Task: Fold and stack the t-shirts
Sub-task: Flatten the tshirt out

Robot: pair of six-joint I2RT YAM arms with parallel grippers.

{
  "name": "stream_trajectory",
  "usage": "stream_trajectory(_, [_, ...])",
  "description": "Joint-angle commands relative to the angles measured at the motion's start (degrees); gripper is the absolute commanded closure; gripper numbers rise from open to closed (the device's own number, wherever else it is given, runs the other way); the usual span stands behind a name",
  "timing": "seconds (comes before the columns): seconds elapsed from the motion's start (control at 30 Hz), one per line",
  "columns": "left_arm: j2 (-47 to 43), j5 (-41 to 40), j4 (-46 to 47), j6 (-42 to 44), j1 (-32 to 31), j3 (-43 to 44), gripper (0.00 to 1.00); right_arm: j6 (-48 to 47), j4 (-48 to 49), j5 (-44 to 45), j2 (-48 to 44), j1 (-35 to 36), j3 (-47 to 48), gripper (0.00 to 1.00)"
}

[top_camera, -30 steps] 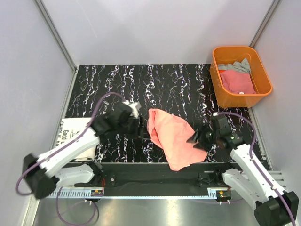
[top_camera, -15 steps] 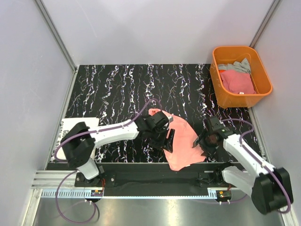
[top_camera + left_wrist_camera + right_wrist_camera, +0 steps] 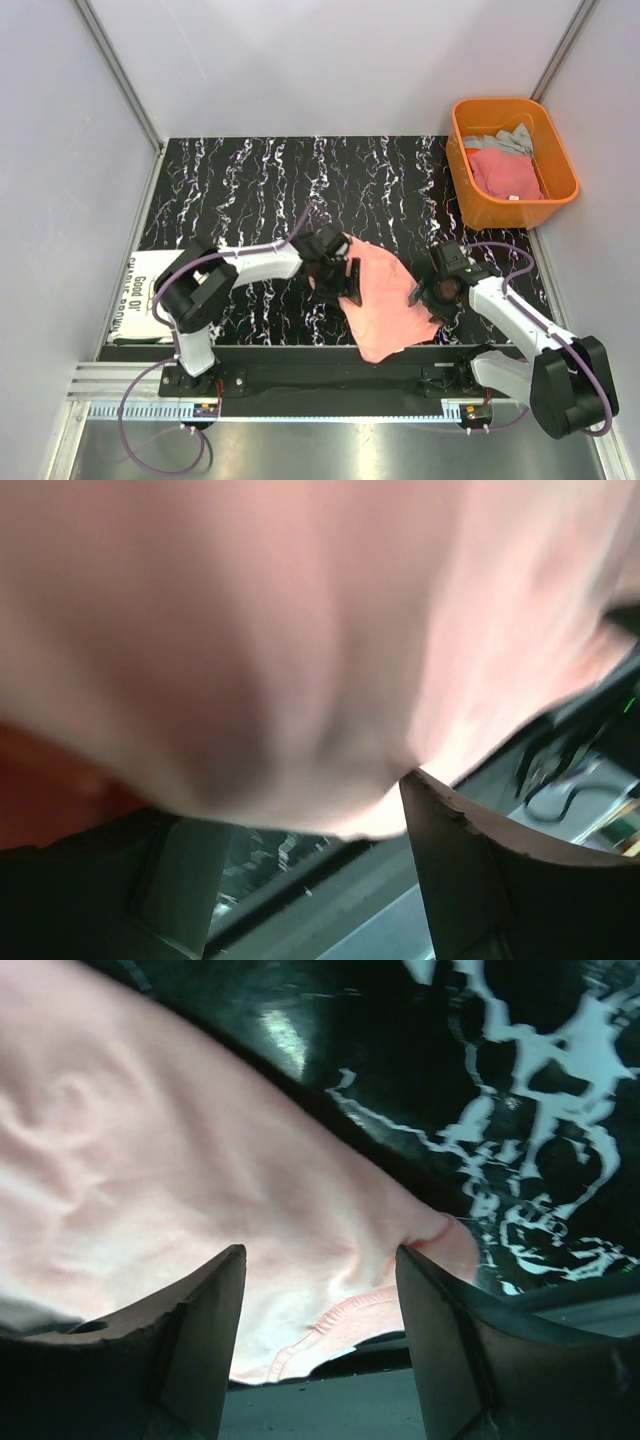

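A salmon-pink t-shirt (image 3: 385, 300) lies crumpled at the near middle of the black marbled table, its lower end hanging over the front edge. My left gripper (image 3: 340, 280) is at the shirt's left edge, jaws apart. In the left wrist view the blurred pink cloth (image 3: 250, 630) fills the frame above the left gripper (image 3: 290, 810). My right gripper (image 3: 425, 295) is at the shirt's right edge, open. The right wrist view shows the right gripper (image 3: 320, 1255) with its fingers straddling the hem of the pink shirt (image 3: 200, 1160). A white t-shirt with black lettering (image 3: 150, 285) lies at the table's left edge.
An orange tub (image 3: 500, 212) stands at the back right, holding a deeper pink tee (image 3: 503, 172) and a grey one (image 3: 503, 140). Grey walls close the table in on three sides. A metal rail runs along the front under the arm bases.
My left arm swung right from beside the shirt onto its left edge. My right gripper came down at the right edge. Both jaws opened wider.
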Motion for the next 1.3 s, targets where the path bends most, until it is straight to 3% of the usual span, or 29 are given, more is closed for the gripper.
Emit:
stream_trajectory(0.0, [5.47,-3.54,-0.53,5.78,7.64,3.43,0.27,-5.93,4.22,-4.48,1.39,0.02,4.07,0.3])
stream_trajectory(0.1, [8.55,-3.79,-5.45,9.47,12.39,10.12,0.26,-8.3,4.04,-6.24,2.1,0.02,6.62,0.29])
stream_trajectory(0.27, [7.42,-11.25,-12.04,13.35,15.21,15.4,0.24,-10.06,2.73,-5.45,1.75,-0.06,8.73,0.28])
stream_trajectory(0.37, [2.77,-16.62,-13.98,15.37,15.74,14.89,0.23,-9.45,1.24,-5.1,2.71,0.02,8.38,0.3])
stream_trajectory(0.47, [-3.81,-15.23,-15.22,14.86,15.3,11.83,0.25,-9.18,1.32,-7.12,3.33,0.02,6.98,0.32])
stream_trajectory(0.63, [-16.11,-13.56,-15.13,10.12,3.99,2.07,0.36,-10.23,1.32,-10.8,3.24,0.02,4.26,0.41])
stream_trajectory(0.7, [-18.41,-12.07,-13.82,6.53,-2.24,-2.59,0.42,-10.24,1.23,-12.47,3.24,0.11,3.29,0.43])
stream_trajectory(0.73, [-18.6,-10.49,-13.21,5.37,-4.1,-3.74,0.47,-10.06,1.14,-13.09,3.07,0.2,2.67,0.49])
stream_trajectory(0.83, [-18.34,-7.76,-8.65,1.94,-8.6,-8.48,0.49,-8.49,1.14,-14.07,2.89,0.28,2.14,0.5])
stream_trajectory(0.93, [-17.55,-6.35,-6.7,0.44,-9.39,-10.16,0.43,-7.78,1.4,-14.94,3.5,0.28,1.27,0.48])
stream_trajectory(0.97, [-17.37,-6.87,-6.7,0.35,-9.92,-10.16,0.35,-7.6,1.41,-15.29,3.77,0.29,1.0,0.46])
stream_trajectory(1.03, [-16.4,-7.75,-5.91,-0.09,-10.27,-10.95,0.3,-7.43,1.41,-16.26,4.47,0.37,0.3,0.46])
stream_trajectory(1.27, [-11.13,-7.66,-2.39,2.02,-10.36,-10.78,0.32,-6.02,1.06,-15.65,3.59,0.99,-0.58,0.42])
